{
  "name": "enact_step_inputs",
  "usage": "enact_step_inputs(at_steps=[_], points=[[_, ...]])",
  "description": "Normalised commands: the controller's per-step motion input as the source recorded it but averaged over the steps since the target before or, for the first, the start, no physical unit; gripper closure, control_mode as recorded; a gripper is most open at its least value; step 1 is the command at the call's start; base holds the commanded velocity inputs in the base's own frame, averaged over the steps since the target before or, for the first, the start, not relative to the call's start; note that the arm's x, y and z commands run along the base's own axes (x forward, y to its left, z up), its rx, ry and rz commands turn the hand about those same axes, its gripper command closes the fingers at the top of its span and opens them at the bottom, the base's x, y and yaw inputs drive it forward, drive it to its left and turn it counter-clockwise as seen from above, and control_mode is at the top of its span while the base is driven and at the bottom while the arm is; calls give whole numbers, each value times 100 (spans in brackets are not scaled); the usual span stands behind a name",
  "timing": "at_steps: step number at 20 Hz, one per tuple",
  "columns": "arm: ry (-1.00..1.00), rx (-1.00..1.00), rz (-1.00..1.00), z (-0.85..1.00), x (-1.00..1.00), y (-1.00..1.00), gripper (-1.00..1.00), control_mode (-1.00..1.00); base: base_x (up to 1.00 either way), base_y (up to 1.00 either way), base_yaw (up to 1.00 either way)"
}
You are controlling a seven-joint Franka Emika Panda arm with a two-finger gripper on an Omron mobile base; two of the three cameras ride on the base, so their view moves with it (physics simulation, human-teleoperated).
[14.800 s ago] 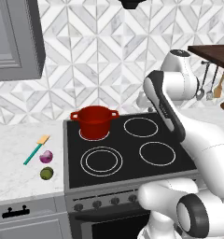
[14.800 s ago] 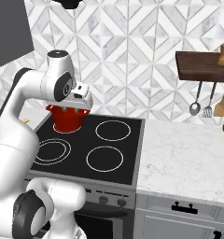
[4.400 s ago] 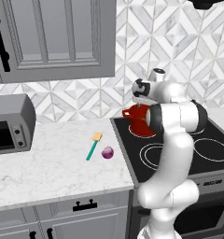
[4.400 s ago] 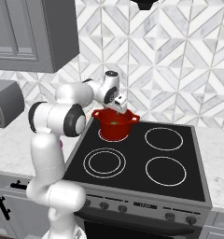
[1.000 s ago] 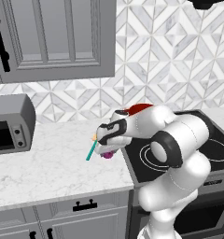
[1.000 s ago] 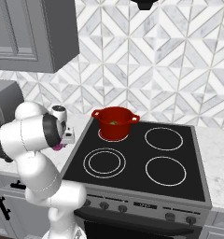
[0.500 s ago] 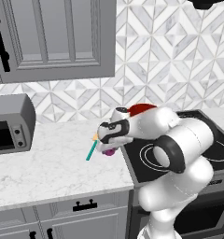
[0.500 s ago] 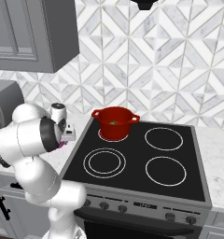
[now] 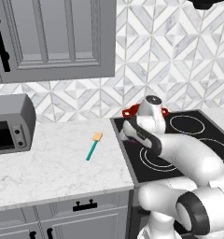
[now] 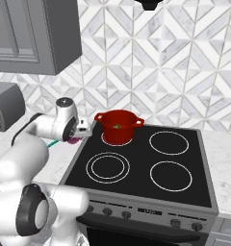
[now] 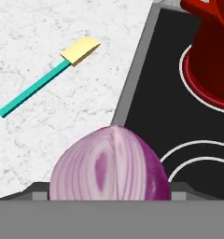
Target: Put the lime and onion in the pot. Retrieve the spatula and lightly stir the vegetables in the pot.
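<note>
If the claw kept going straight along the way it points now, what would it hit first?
The counter or the stove's left edge below: in the hand view the onion is already held in the claw. The spatula and the pot lie off to either side, though exact depth is unclear.

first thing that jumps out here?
The purple onion, huge at the bottom of the hand view, right at the gripper, which hovers over the stove's left edge. Next, the red pot on the back-left burner with something green inside, and the teal spatula lying alone on the marble counter.
</note>
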Motion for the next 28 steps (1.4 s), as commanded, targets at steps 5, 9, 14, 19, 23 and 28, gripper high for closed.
enact_step_inputs(at_steps=[5,9,14,19,23,28], points=[[7,0,-19,100,42,-96,100,-100,0,0,0],[20,0,-17,100,100,-96,100,-100,0,0,0],[16,0,-3,36,100,-58,100,-100,0,0,0],[0,0,1,-34,73,-4,100,-100,0,0,0],[2,0,1,-55,28,0,100,-100,0,0,0],[8,0,0,-54,10,0,100,-100,0,0,0]])
